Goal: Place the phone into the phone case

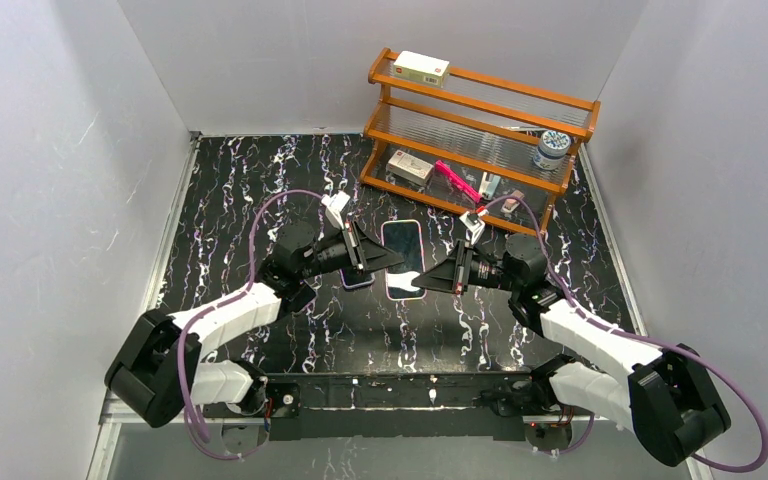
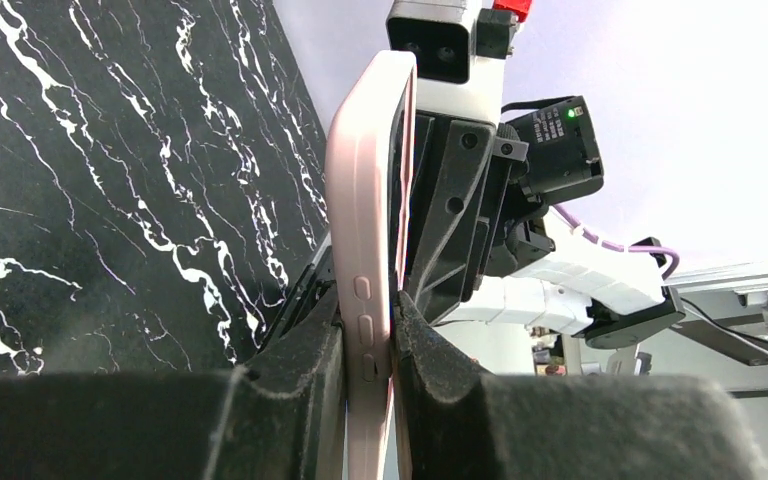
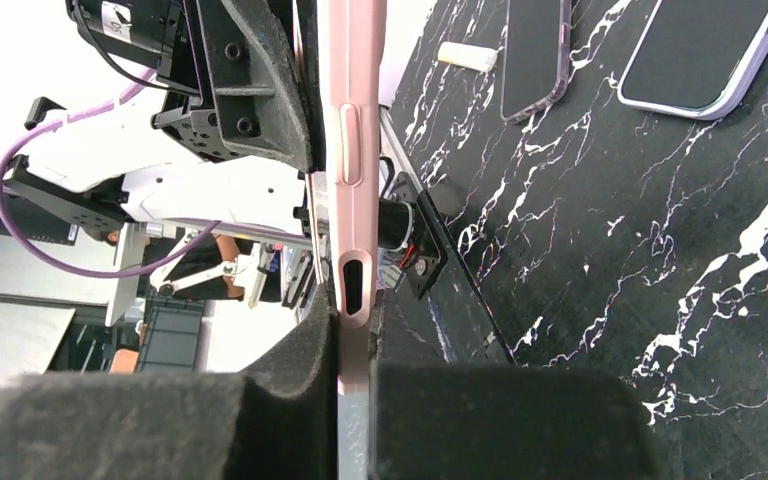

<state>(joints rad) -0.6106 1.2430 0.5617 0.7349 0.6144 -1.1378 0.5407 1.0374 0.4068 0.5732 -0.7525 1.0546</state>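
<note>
A pink phone case (image 2: 365,230) hangs flat above the table's middle, held from both sides. My left gripper (image 2: 368,325) is shut on its button side. My right gripper (image 3: 355,320) is shut on the end with the slot cut-out (image 3: 353,285). From above, the left gripper (image 1: 397,262) and right gripper (image 1: 422,280) meet nose to nose over the case (image 1: 405,285). A dark-screened phone (image 1: 402,245) sits in the case between them.
A second dark slab with a purple rim (image 1: 357,280) lies under the left gripper. A wooden rack (image 1: 480,140) at the back right holds boxes, a jar (image 1: 552,150) and a pink item (image 1: 457,182). A small white cylinder (image 3: 467,56) lies on the marble table.
</note>
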